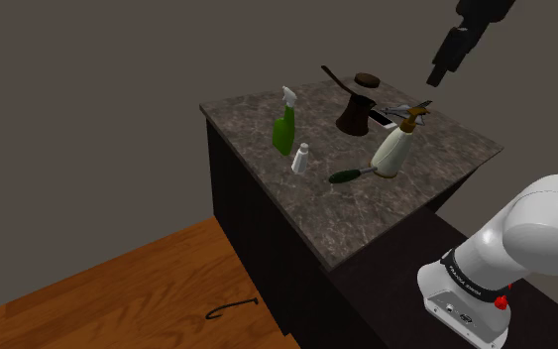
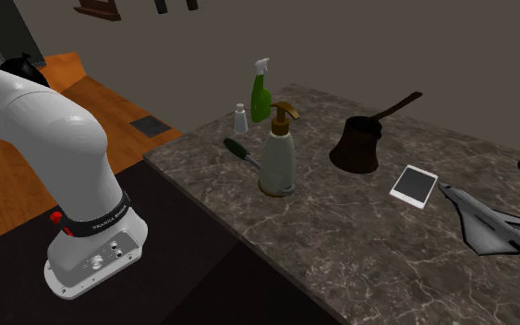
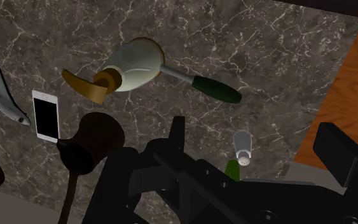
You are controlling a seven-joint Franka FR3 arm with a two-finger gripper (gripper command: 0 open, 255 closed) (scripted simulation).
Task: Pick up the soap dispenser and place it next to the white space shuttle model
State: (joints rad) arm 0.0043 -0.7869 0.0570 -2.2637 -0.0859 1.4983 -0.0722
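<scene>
Second exterior view gives us the soap dispenser (image 2: 278, 159) best: a cream bottle with a brown-gold pump, standing upright on the dark marble countertop (image 2: 359, 254). A green-handled tool (image 2: 240, 149) lies beside it, its shaft reaching the bottle's base. Behind them we see a small white shaker (image 2: 240, 118) and a green spray bottle (image 2: 261, 92), both upright. Toward that view's right stands a dark brown pot (image 2: 357, 146) with a long handle, then a white phone (image 2: 415, 186) lying flat, and just beyond the phone the space shuttle model (image 2: 485, 223), well apart from the dispenser. In the shoulder view the gripper (image 1: 437, 72) hangs high above the counter's far end, touching nothing. In the wrist view we see its two black fingers (image 3: 177, 130) standing apart with nothing clasped between them.
</scene>
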